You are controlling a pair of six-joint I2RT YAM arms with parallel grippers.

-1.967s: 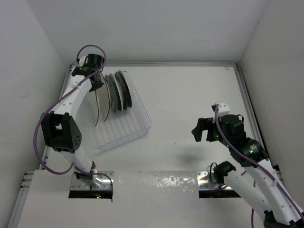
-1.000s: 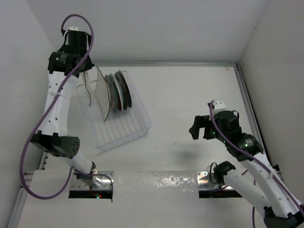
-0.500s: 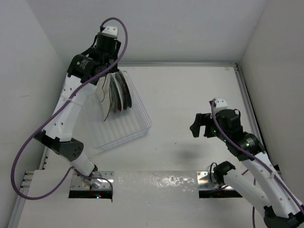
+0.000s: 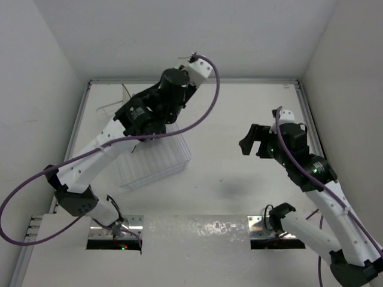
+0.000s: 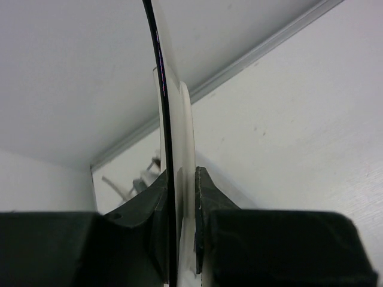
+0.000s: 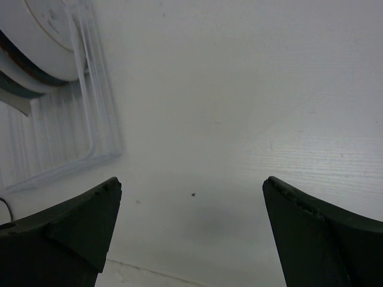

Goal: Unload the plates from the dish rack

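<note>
One cream plate (image 5: 187,125) pinched edge-on between the left gripper (image 5: 182,174) fingers, pressed tight against both faces near the rim, with a thin dark line along one side of it. Half a second back, hanging at the far-left end of the dish rack (image 4: 152,168); now swung with the left arm (image 4: 99,149) to above the rack's far right part. Wrist lying across the rack, so held plate hidden from overhead. Two seconds back, gripper low at the rack's far-left corner. Cannot tell whether the plate's lower edge sits clear of the rack walls.

Left standing on edge at the rack's far end, in the right wrist view: a white plate (image 6: 45,30) with darker plates (image 6: 18,75) behind it, same place as before.

Right gripper (image 4: 252,143) well to the right of the rack, above the table (image 4: 239,107), fingers spread wide. Shifted slightly toward the rack's far-end level since a second ago, spread unchanged.
</note>
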